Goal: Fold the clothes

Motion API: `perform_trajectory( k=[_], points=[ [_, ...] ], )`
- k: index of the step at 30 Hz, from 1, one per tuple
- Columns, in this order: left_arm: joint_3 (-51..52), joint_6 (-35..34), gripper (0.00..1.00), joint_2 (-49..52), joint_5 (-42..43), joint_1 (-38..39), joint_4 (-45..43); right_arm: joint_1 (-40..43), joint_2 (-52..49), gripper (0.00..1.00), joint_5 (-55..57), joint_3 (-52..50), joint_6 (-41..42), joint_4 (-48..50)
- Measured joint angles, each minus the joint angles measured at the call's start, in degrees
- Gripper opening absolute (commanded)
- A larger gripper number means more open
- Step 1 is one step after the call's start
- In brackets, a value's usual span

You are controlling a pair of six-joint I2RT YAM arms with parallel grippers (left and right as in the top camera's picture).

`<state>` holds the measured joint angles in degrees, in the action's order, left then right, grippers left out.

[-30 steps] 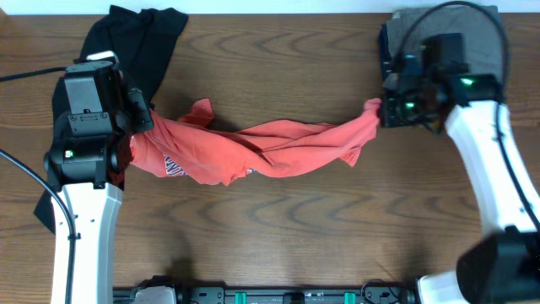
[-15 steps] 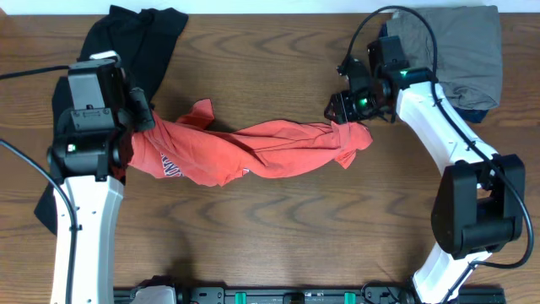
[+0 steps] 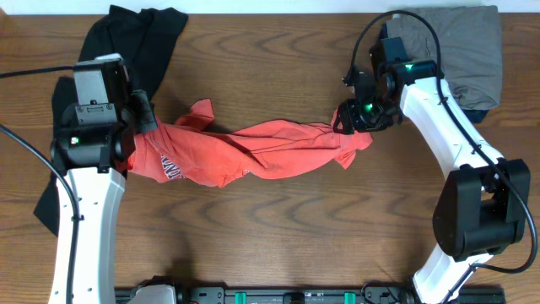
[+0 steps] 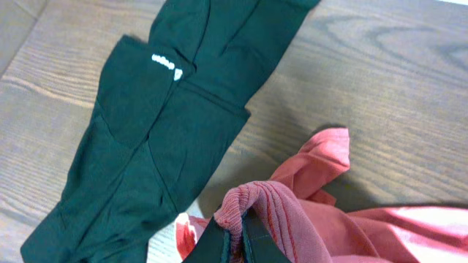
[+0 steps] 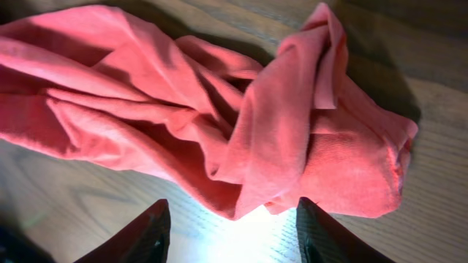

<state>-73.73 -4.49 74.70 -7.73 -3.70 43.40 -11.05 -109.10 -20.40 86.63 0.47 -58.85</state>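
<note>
Across the middle of the overhead frame, the coral-red T-shirt (image 3: 253, 154) lies twisted like a rope on the wooden table (image 3: 278, 245). Its right end, pulled taut a second ago, has been dropped. The right gripper (image 5: 232, 237) now hovers above it, fingers half open and empty. At centre left, the left gripper (image 4: 234, 239) keeps a fold pinched. Flattening the shirt probably needs a fresh grasp.
</note>
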Motion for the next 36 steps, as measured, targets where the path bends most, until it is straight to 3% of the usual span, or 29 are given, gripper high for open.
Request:
perform_trajectory(
  k=[8,12,13,14,15,26,28,32,36],
  points=[
    [0.46,-0.04,0.05,2.67,0.00,0.00,1.20,-0.44,0.09,0.43,1.42,-8.09,3.21,8.13],
    [0.70,-0.07,0.06,3.06,0.02,0.00,1.18,-1.20,0.09,0.26,1.77,-11.04,4.55,12.61],
    [0.70,-0.07,0.06,3.06,0.00,0.00,1.16,-1.38,0.09,0.20,1.88,-11.26,4.79,13.38],
    [0.70,-0.09,0.06,3.06,0.00,0.00,1.16,-1.66,0.09,0.06,1.99,-11.39,5.40,15.06],
    [0.70,-0.09,0.06,3.06,0.02,0.00,1.18,-1.70,0.09,0.01,1.99,-11.39,5.51,15.74],
    [0.70,-0.11,0.06,3.06,0.02,0.00,1.01,-6.54,0.09,0.01,0.44,-8.98,7.04,20.13],
    [0.70,-0.11,0.06,3.06,0.00,0.00,0.76,-8.28,0.09,0.06,0.33,-7.28,7.15,21.20],
    [0.70,-0.28,0.06,3.06,0.00,0.00,0.48,-12.15,0.11,0.40,0.96,-5.88,8.46,25.00],
    [0.70,-0.52,0.06,3.06,0.00,0.00,0.46,-14.91,0.11,0.57,3.02,-5.88,9.49,26.49]
  ],
)
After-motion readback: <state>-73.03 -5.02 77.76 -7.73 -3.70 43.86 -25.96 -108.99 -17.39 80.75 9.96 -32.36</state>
